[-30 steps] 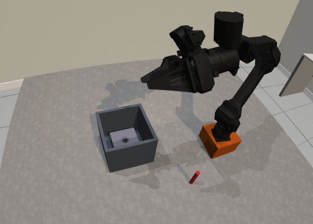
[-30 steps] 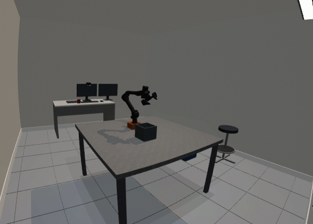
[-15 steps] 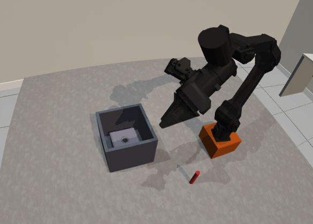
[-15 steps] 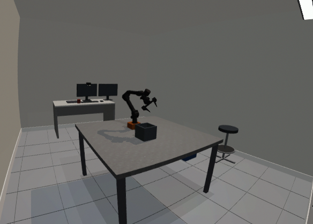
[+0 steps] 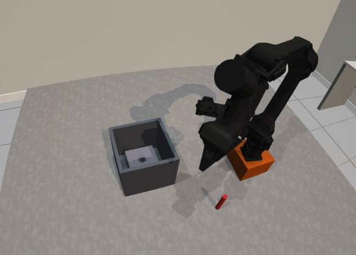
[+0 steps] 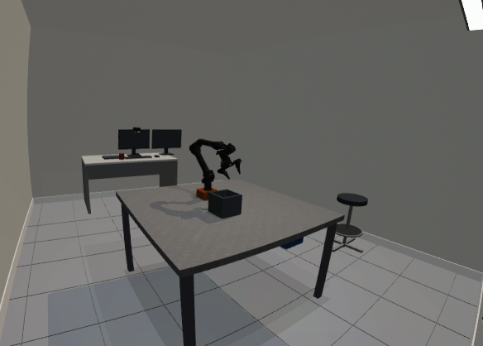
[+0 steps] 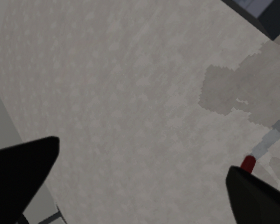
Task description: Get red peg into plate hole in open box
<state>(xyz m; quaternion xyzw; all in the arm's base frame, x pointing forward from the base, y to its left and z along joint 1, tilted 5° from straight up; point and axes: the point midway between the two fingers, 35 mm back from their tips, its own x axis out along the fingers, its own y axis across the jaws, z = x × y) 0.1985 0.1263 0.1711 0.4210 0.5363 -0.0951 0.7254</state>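
L to R, top view: open box (image 5: pixel 150 181) (image 6: pixel 221 205) (image 7: pixel 277 24) w/ the plate (image 5: pixel 132 155) at its bottom, hole (image 5: pixel 142 159) unfilled. Next, the gripper (image 5: pixel 205 167) (image 6: pixel 234 175) (image 7: pixel 143 159), tilted above the table (image 5: pixel 76 216) (image 6: pixel 269 236) (image 7: pixel 126 100), fingers wide apart, nothing btwn them. Then the red peg (image 5: pixel 220 202) (image 7: pixel 248 163), on the table outside the box, long axis approx. vertical. It lies below the gripper, toward the lower R of the top view; in wrist view it's at the R-hand fingertip, partly hidden, not centered btwn fingers. Only one arm, so no nearer-arm choice. Next move prob. needs a shift peg-ward, straightening, then descent; off-center, a finger could knock it over.
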